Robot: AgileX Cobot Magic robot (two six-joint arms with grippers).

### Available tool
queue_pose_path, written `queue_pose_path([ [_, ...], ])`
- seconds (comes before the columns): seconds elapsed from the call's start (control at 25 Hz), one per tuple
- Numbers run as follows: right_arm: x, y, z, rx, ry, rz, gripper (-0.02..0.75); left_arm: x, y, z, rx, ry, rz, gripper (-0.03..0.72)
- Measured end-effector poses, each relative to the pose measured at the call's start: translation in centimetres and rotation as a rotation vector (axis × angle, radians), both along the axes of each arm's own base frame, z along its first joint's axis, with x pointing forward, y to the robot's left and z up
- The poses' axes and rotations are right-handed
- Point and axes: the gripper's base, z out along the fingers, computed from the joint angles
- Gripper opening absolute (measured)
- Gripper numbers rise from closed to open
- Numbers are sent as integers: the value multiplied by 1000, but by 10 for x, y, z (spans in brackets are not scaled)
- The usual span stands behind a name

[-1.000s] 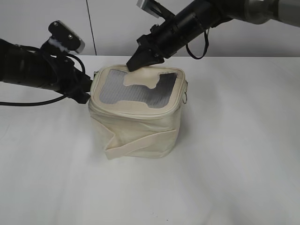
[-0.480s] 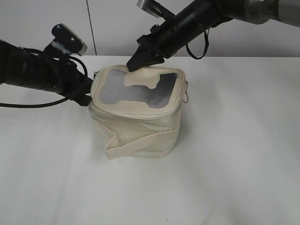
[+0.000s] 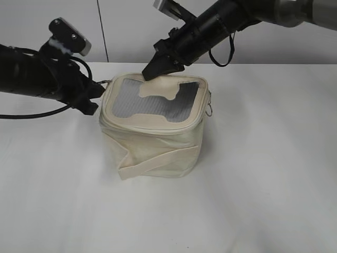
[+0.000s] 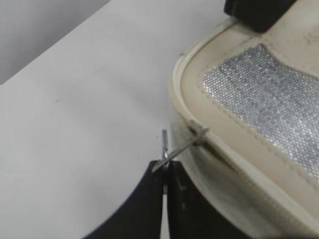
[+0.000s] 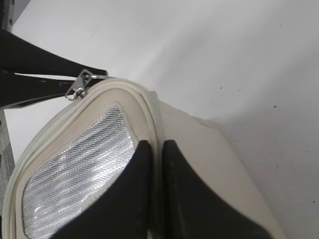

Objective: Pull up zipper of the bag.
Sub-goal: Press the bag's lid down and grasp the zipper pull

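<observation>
The cream bag [image 3: 158, 142] stands on the white table, grey mesh top up. Its zipper [image 3: 152, 127] runs round the top rim. My left gripper [image 3: 95, 99] is at the bag's left top corner, shut on a silver ring pull [image 4: 179, 148] that hangs from the slider [image 4: 200, 133]; the pull is drawn taut away from the bag. My right gripper [image 3: 151, 74] is shut on the bag's back top rim [image 5: 149, 114], pinching the fabric edge. The right wrist view shows the slider and ring [image 5: 79, 87] beside the left fingers [image 5: 40, 64]. A second ring pull [image 3: 209, 110] hangs on the bag's right side.
White table [image 3: 274, 174] all round the bag, with a grey wall behind. A cream strap [image 3: 152, 163] crosses the bag's front. A black cable [image 3: 31, 115] trails from the left arm over the table at the left.
My left gripper has shifted a little left and up, away from the bag's corner, drawing the ring pull taut. The right gripper and the bag have stayed put.
</observation>
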Motion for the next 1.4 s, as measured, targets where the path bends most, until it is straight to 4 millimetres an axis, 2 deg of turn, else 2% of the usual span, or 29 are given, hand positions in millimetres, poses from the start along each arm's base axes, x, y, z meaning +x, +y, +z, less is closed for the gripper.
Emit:
queue_pose_path([
  [0.6,-1,2,0,4,5,7,41,-56,21,9,15,4,20,8],
  [0.76,-2,2,1,8,10,7,40,-70,20,15,-21,3,-18,8],
  [1.16,-2,3,-1,8,36,-6,40,-91,9,3,-24,116,-76,9],
  [1.4,-2,3,-2,8,44,-10,40,-107,7,13,-47,183,-138,11],
])
